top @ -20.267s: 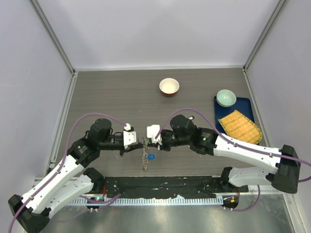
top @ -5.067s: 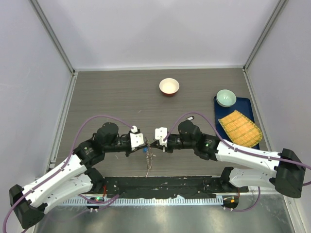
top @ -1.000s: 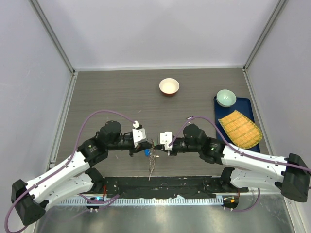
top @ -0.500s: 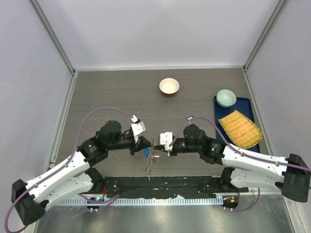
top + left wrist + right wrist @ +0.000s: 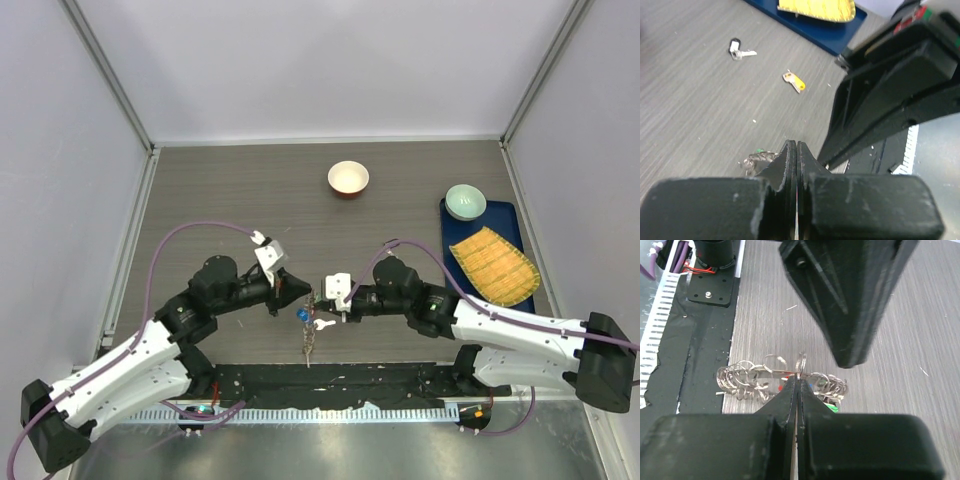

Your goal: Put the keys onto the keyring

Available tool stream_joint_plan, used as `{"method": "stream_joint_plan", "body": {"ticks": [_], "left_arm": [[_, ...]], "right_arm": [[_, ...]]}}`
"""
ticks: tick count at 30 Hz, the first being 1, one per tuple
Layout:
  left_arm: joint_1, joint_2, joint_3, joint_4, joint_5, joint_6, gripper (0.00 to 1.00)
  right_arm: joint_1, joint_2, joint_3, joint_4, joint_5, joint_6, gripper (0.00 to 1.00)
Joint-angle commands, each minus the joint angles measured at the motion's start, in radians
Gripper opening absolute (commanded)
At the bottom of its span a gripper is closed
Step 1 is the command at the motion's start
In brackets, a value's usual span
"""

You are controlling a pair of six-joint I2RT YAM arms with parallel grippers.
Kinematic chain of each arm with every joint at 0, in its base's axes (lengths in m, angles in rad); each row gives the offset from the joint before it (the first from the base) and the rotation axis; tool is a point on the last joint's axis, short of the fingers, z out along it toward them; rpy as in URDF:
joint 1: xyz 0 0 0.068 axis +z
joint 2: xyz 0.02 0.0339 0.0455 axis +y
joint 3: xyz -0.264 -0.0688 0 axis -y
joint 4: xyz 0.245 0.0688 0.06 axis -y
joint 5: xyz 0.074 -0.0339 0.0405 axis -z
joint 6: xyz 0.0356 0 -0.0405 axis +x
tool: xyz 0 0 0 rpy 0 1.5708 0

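The keyring (image 5: 775,376), a thin metal ring fringed with small silvery rings, hangs from my right gripper (image 5: 797,377), which is shut on it. In the top view it dangles below the right gripper (image 5: 322,298), with a blue key (image 5: 302,314) beside it. Red, blue and green key heads show behind the ring. My left gripper (image 5: 293,294) is shut just left of the ring; nothing shows between its jaws (image 5: 796,150). A yellow key (image 5: 794,81) and a black key (image 5: 737,50) lie loose on the table.
A red-and-cream bowl (image 5: 348,178) stands at the back middle. A blue tray (image 5: 505,215) at the right holds a green bowl (image 5: 465,201) and a yellow mat (image 5: 493,260). A black strip (image 5: 380,378) runs along the near edge.
My left gripper has tilted and moved slightly to the right. The right gripper still holds the keyring in the same spot, with the blue key beside it.
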Motion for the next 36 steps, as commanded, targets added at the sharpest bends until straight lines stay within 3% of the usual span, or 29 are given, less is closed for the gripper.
{"method": "stream_joint_plan", "body": {"ticks": [1,13,15,18,26,31,36], "left_arm": [[0.005,-0.035,-0.013,0.184,-0.046,-0.048,0.00],[0.003,-0.078,-0.052,0.145,-0.089,-0.023,0.00],[0.005,-0.084,-0.061,0.136,-0.092,-0.028,0.13],[0.003,-0.101,-0.064,0.092,-0.087,-0.004,0.24],[0.003,-0.006,0.086,-0.243,0.049,0.214,0.52],[0.005,0.084,0.184,-0.367,0.135,0.436,0.55],[0.005,0.224,0.240,-0.407,0.270,0.547,0.52]], "right_arm": [[0.014,0.000,0.028,0.049,-0.004,0.026,0.01],[0.014,-0.025,0.020,0.055,0.050,0.046,0.01],[0.014,-0.030,0.023,0.052,0.054,0.040,0.01],[0.014,-0.040,0.028,0.035,0.064,0.034,0.01],[0.014,-0.053,0.051,-0.032,0.048,0.008,0.01],[0.014,-0.057,0.056,-0.043,0.030,-0.001,0.01],[0.014,-0.063,0.059,-0.048,0.028,-0.004,0.01]]}}
